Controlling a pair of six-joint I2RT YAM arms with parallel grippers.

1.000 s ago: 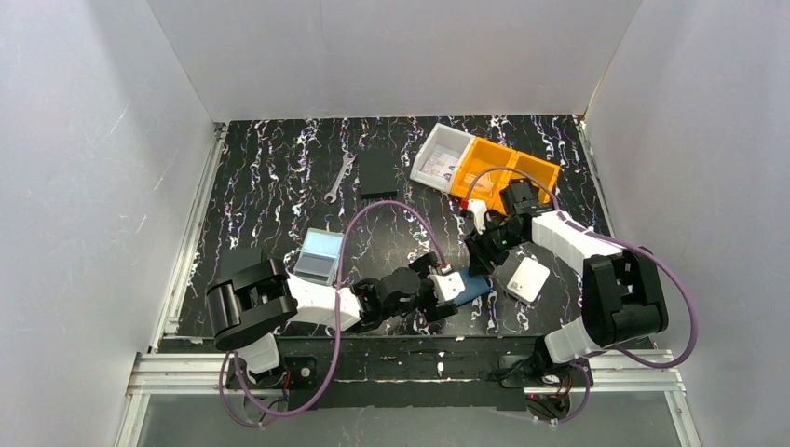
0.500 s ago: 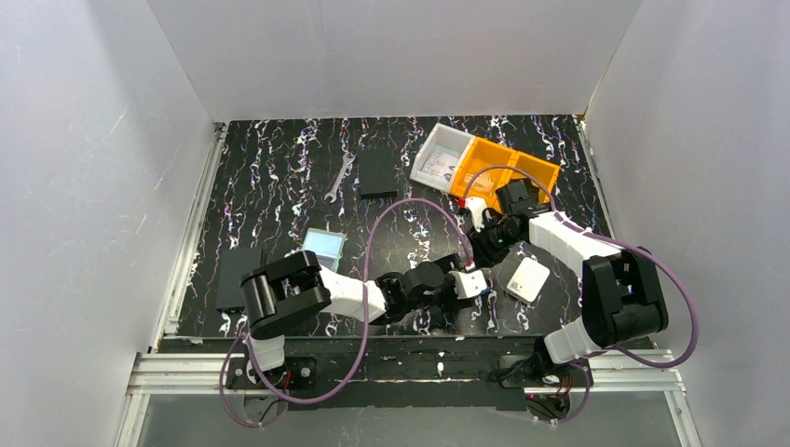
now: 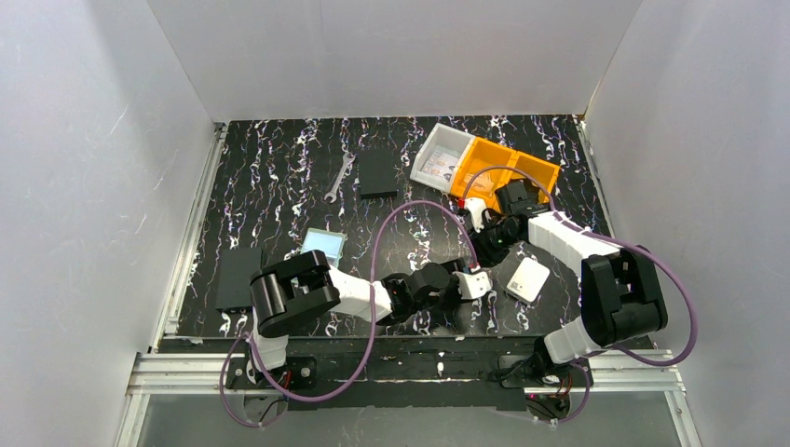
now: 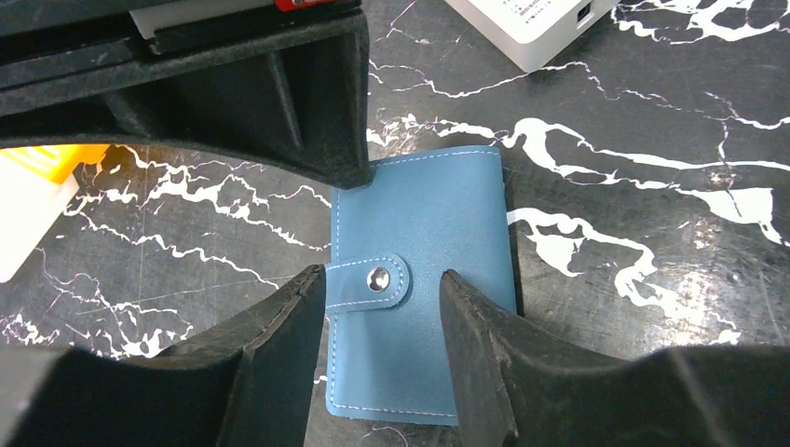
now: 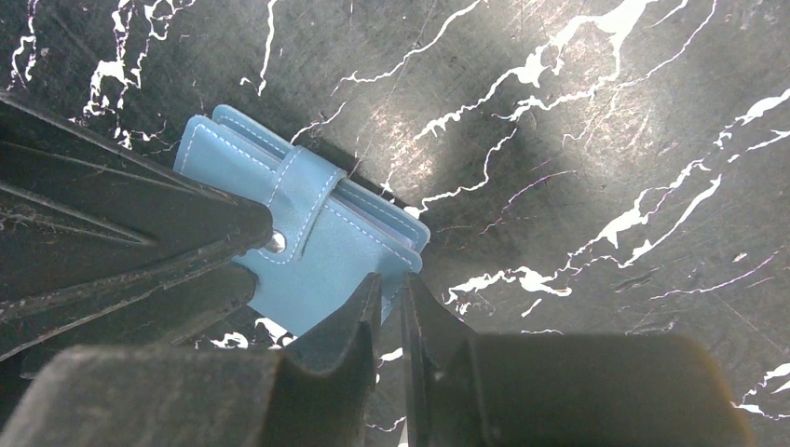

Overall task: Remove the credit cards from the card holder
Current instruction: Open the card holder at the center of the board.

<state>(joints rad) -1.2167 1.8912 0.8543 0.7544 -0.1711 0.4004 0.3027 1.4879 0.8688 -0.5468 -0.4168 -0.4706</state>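
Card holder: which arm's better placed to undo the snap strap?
Left, probably: the left gripper's open fingers straddle the snap strap on the card holder. The right gripper sits nearly closed at one corner, off the strap.

left gripper [image 4: 383,282]: jaws part-open | right gripper [image 5: 391,281]: jaws almost closed, pointing down

The closed card holder [image 4: 419,233] hides its contents

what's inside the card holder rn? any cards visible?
Nothing inside shows. The card holder lies closed on the table, its snap strap fastened across the blue cover. Any cards or pockets are covered.
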